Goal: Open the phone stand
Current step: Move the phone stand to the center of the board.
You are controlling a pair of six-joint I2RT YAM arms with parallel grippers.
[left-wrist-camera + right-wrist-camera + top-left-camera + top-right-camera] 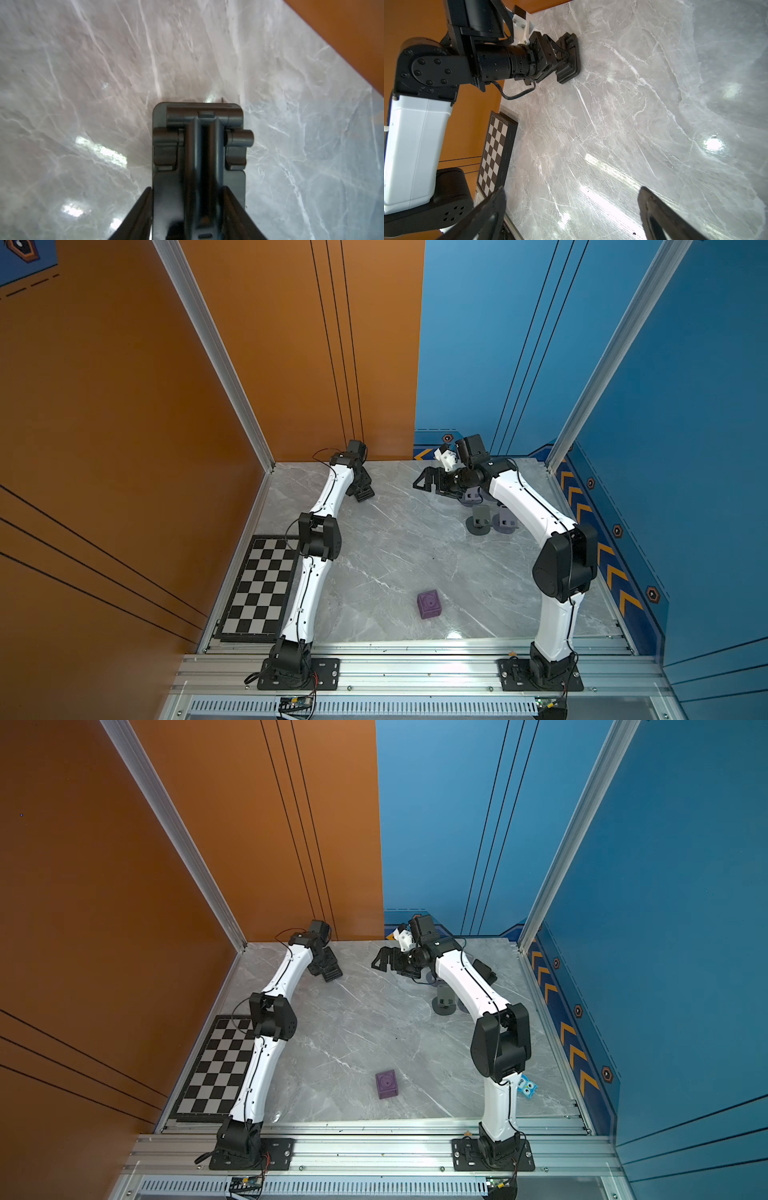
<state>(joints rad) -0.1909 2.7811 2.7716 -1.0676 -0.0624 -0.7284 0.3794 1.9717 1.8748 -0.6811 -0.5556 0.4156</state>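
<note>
Phone stand (199,120): light rigid plastic, hinge likely stiff. Left gripper (188,189) closing around base edges; right gripper (572,188) wide open, empty. Best pull hinged arm (204,155).

Left end effector (188,187) still closing (right (572,190) agape).

Grey marble tabletop (386,556) is bounded by an orange wall (124,406) and a blue wall (685,448). Checkerboard (259,585) is laid flat at the tabletop's edge, along the orange wall. Purple cube (429,604) is set near the front, well apart from everything else. Three small items are clustered toward the blue wall: dark grey round-based piece (480,520), purplish round-based piece (505,523) just beside it, small grey block (469,495) behind them. Blue owl figure (528,1088) is seen in a top view only, at the front, by the blue wall.
</note>
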